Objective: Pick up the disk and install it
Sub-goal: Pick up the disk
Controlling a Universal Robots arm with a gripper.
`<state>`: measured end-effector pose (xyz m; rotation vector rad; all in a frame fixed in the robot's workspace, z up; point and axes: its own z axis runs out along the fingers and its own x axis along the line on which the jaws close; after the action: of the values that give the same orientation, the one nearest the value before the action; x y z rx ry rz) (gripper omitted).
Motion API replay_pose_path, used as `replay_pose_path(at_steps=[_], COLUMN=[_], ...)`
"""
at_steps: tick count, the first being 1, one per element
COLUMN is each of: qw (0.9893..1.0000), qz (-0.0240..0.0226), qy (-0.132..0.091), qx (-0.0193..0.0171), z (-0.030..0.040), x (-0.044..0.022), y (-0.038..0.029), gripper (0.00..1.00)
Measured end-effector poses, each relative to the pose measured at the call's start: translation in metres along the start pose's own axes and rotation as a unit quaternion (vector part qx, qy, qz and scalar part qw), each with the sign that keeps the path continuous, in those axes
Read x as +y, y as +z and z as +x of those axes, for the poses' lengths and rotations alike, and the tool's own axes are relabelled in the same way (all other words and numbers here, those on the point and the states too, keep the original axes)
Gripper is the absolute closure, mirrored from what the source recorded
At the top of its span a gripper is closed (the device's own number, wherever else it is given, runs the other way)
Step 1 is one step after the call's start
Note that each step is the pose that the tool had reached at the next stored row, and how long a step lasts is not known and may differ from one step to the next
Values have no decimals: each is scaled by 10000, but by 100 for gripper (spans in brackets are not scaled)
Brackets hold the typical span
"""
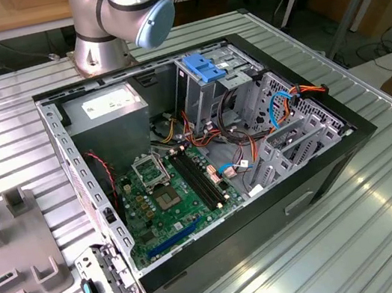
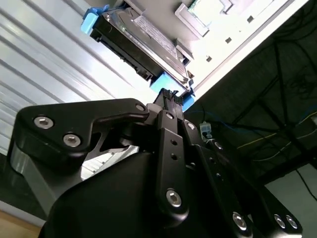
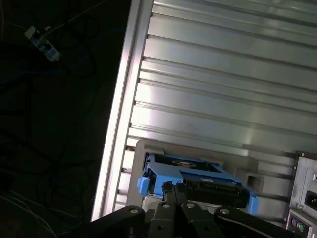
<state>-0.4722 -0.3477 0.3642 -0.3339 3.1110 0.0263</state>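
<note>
The disk (image 2: 143, 39) is a flat grey metal drive with a white label, framed by a bright blue carrier rail. In the first wrist view the disk (image 3: 198, 173) lies in a pale grey holder (image 3: 143, 147) on the ribbed metal table, near the table's edge. My gripper (image 2: 171, 96) hovers well above the blue rail, and its black fingers stand close together there. In the first wrist view the gripper (image 3: 171, 188) only overlaps the rail's near edge, being high above it. Whether the disk is lifted off the holder cannot be told.
An open computer case (image 1: 322, 170) lies on the table with its green mainboard (image 1: 174, 196) exposed. An upright metal drive cage with a blue top (image 1: 204, 65) stands at its far side. The arm's base (image 1: 112, 17) is behind the case. Grey fixtures (image 1: 17, 254) sit at the exterior view's left.
</note>
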Motion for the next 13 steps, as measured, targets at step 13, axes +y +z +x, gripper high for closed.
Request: replay_pose_path(at_steps=[13], qw=[9819], qz=[-11], qy=[-1893], qx=[30], z=[0], x=[0], y=[17], gripper=[89])
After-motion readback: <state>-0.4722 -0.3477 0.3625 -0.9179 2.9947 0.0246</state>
